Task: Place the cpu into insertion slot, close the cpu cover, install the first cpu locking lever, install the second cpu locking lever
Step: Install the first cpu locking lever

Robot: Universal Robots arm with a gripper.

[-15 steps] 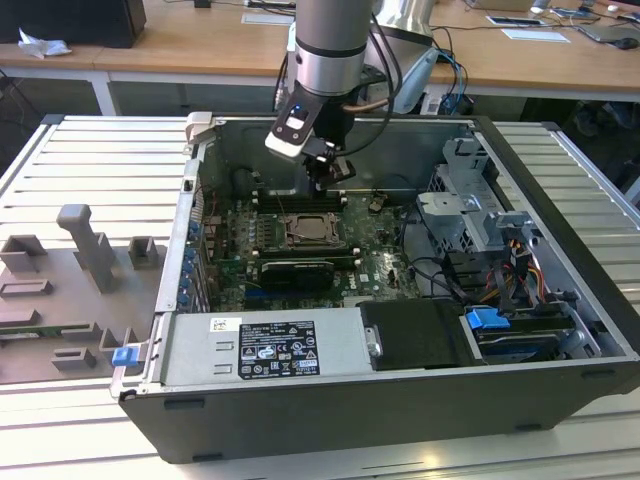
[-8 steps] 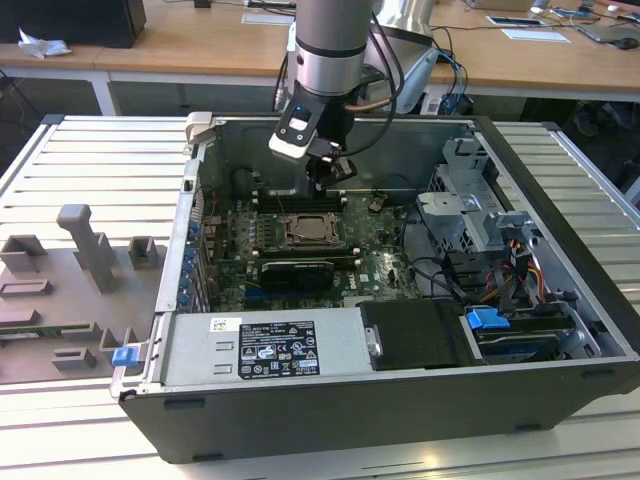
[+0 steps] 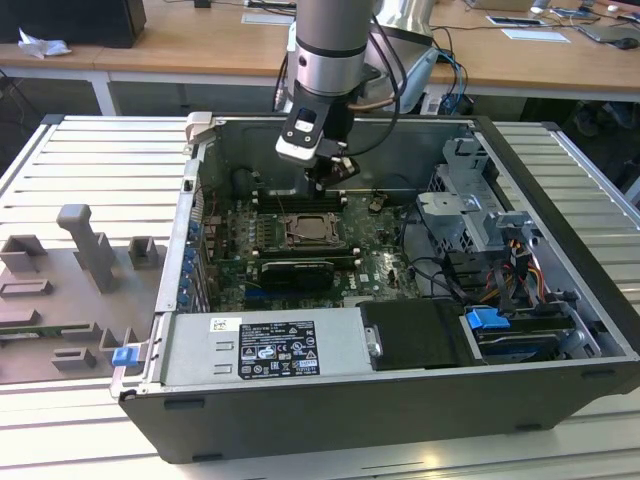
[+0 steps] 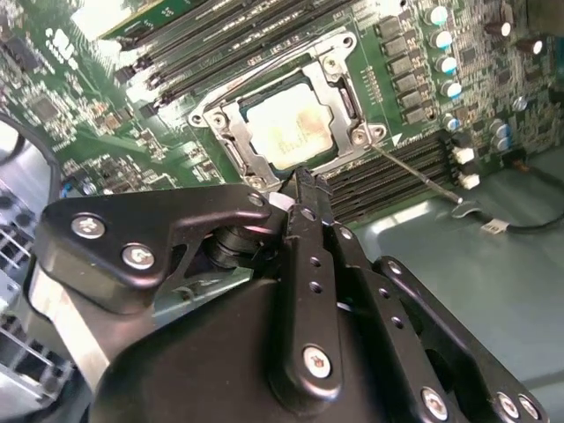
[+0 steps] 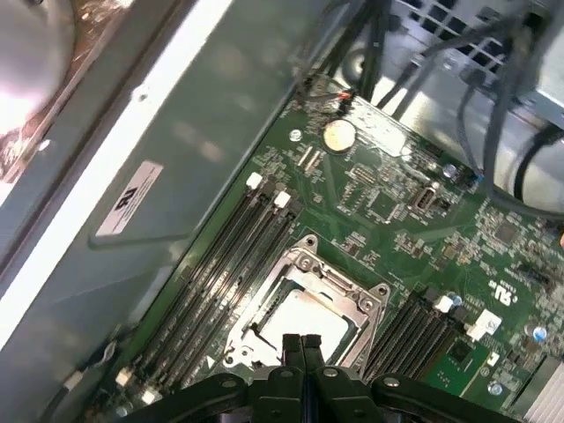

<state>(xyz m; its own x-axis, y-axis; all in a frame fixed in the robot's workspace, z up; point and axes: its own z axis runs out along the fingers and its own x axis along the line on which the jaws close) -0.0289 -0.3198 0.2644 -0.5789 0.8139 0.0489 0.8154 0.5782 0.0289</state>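
Note:
The cpu [image 4: 291, 128] [image 5: 298, 319], a pale square chip, lies in the insertion slot [image 3: 313, 232] on the green board. The silvery cpu cover [image 4: 345, 104] [image 5: 342, 286] lies flat around it, and the chip shows through its window. A thin wire locking lever [image 4: 414, 172] runs out from the socket's corner across the memory slots. My gripper [image 3: 322, 185] [image 4: 304, 179] [image 5: 300, 342] hangs just above the socket's edge. Its black fingers are pressed together with nothing between them.
Long black memory slots [image 5: 231, 256] flank the socket. A black ribbed card [image 3: 297, 272] lies in front of it and the power supply [image 3: 260, 345] nearer still. Drive cage [image 3: 480, 215] and cables fill the exterior view's right. The case wall [image 5: 167, 141] rises close behind.

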